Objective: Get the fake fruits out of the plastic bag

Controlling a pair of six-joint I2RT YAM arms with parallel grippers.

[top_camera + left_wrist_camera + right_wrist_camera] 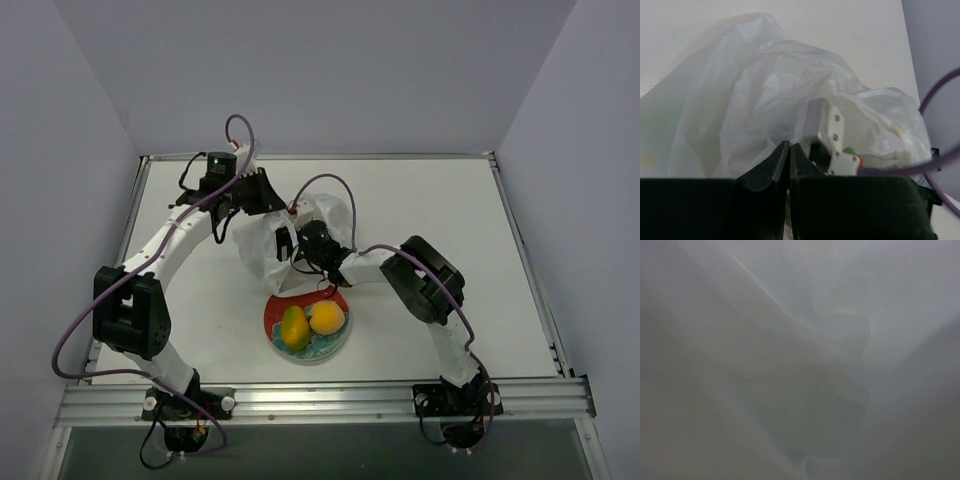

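The plastic bag (pixel 262 243) lies crumpled on the table behind the plate; its wrinkly film fills the left wrist view (pixel 765 90). My left gripper (pixel 277 203) is shut on the bag's upper edge, its jaws pressed together on film (pixel 789 146). My right gripper (pixel 288 246) reaches into the bag's mouth from the right, and one of its black fingers shows at the opening. The right wrist view shows only blurred film (pixel 800 360). Two fake fruits lie on the plate: an oval mango (pixel 294 327) and a round orange-yellow one (pixel 327 318). A small green bit (pixel 849 150) shows inside the bag.
The red and teal floral plate (pixel 271 313) sits just in front of the bag, near the table's front edge. The right arm's white mount (pixel 832 132) and a purple cable (pixel 935 100) cross the bag's opening. Grey walls close in the table on three sides.
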